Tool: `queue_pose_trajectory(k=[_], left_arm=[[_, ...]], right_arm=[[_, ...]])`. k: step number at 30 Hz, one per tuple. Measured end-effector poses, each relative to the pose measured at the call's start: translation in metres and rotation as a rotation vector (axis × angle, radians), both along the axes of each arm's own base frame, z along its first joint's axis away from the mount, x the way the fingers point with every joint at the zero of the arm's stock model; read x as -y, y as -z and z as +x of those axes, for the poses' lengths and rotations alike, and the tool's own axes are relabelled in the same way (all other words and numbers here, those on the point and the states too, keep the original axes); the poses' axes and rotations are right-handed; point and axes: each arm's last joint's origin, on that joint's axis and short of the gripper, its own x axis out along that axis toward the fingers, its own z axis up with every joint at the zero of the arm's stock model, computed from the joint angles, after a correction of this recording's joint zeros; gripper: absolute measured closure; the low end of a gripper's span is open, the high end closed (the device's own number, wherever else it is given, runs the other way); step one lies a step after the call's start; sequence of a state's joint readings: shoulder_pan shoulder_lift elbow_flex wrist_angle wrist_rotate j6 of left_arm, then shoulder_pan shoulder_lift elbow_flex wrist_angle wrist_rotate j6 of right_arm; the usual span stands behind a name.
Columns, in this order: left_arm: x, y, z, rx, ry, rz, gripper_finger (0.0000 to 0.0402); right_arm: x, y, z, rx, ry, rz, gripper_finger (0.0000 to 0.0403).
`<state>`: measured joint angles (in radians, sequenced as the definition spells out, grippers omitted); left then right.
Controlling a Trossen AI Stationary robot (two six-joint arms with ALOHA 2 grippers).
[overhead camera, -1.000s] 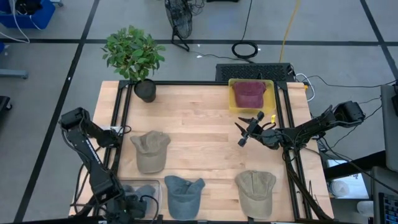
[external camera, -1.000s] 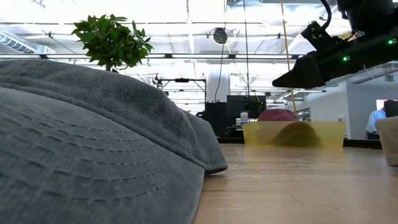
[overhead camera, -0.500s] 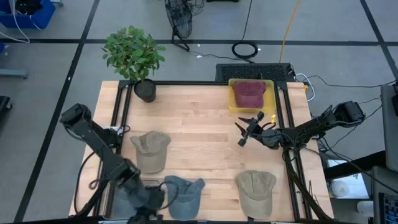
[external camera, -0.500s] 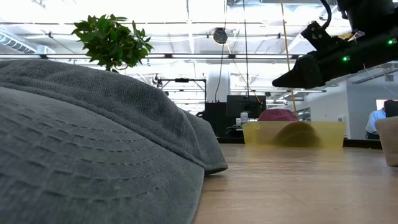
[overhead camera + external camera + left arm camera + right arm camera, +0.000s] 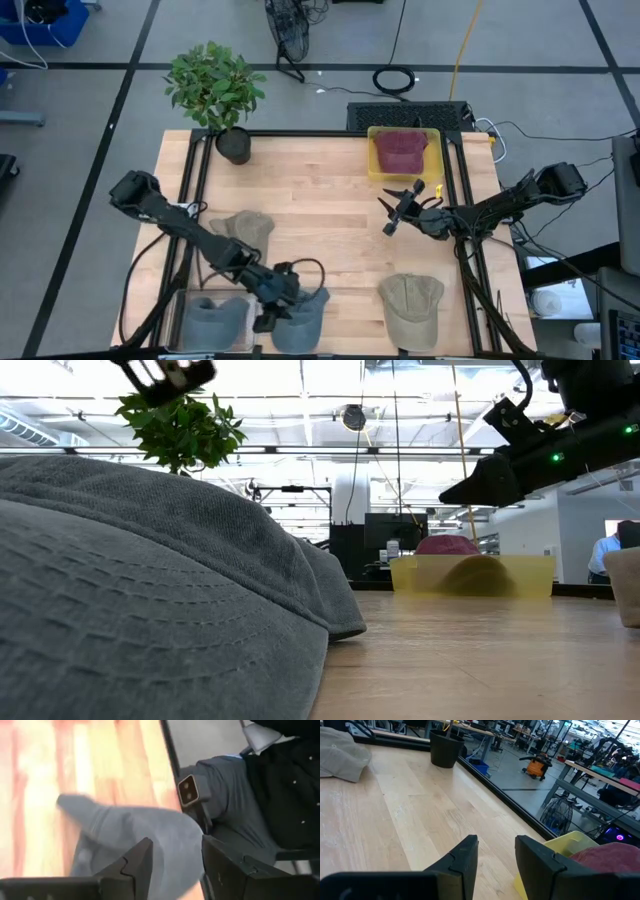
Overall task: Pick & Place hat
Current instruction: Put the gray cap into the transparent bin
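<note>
A blue-grey hat (image 5: pixel 303 318) lies flat at the middle of the table's near edge and fills the low view's left foreground (image 5: pixel 150 580). My left gripper (image 5: pixel 272 310) hovers open just above its left side; in the left wrist view the hat (image 5: pixel 135 832) lies beneath the open fingers (image 5: pixel 176 845), which touch nothing. A maroon hat (image 5: pixel 400 150) rests in a yellow bin (image 5: pixel 373 172) at the far right. My right gripper (image 5: pixel 388 215) waits open, raised over the table near that bin (image 5: pixel 496 842).
A khaki hat (image 5: pixel 250 228) lies partly under my left arm, another khaki hat (image 5: pixel 412 308) sits at the near right, and a grey hat (image 5: pixel 215 320) at the near-left corner. A potted plant (image 5: pixel 215 90) stands far left. Bare wood lies mid-table.
My left gripper has swung from the near-left corner toward the table's right along the near edge, rolling as it went, and now stands over the blue-grey hat. It has come into the low view's top left. The grey hat in the corner is uncovered.
</note>
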<state>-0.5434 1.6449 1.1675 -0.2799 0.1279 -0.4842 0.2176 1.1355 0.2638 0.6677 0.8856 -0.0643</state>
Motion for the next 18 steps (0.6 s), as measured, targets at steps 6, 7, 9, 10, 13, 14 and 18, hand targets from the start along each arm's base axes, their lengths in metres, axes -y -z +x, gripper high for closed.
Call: queue_pose_trajectory(k=[6, 7, 9, 10, 13, 14, 18], left_arm=[[0.010, 0.028, 0.021, 0.053, 0.000, 0.014, 0.0231], [0.009, 0.032, 0.022, 0.034, -0.022, 0.021, 0.0231], [0.005, 0.037, 0.020, -0.018, -0.059, 0.067, 0.0231], [0.003, 0.040, 0.018, -0.044, -0.074, 0.096, 0.0231], [-0.002, 0.045, 0.013, -0.120, -0.108, 0.151, 0.0231], [-0.003, 0.046, 0.012, -0.132, -0.107, 0.151, 0.0231], [0.001, 0.044, 0.012, -0.142, -0.064, 0.091, 0.0231]], right_arm=[[0.000, 0.000, 0.000, 0.001, 0.000, 0.000, 0.0282], [0.000, 0.000, 0.000, 0.000, 0.000, 0.000, 0.0282], [0.000, 0.000, 0.000, 0.001, 0.000, 0.000, 0.0282], [0.000, 0.000, 0.000, 0.001, 0.000, 0.000, 0.0282], [0.000, 0.000, 0.000, 0.001, 0.000, 0.001, 0.0282], [0.000, 0.000, 0.000, 0.001, 0.000, 0.000, 0.0282], [0.000, 0.000, 0.000, 0.001, 0.000, 0.000, 0.0282]])
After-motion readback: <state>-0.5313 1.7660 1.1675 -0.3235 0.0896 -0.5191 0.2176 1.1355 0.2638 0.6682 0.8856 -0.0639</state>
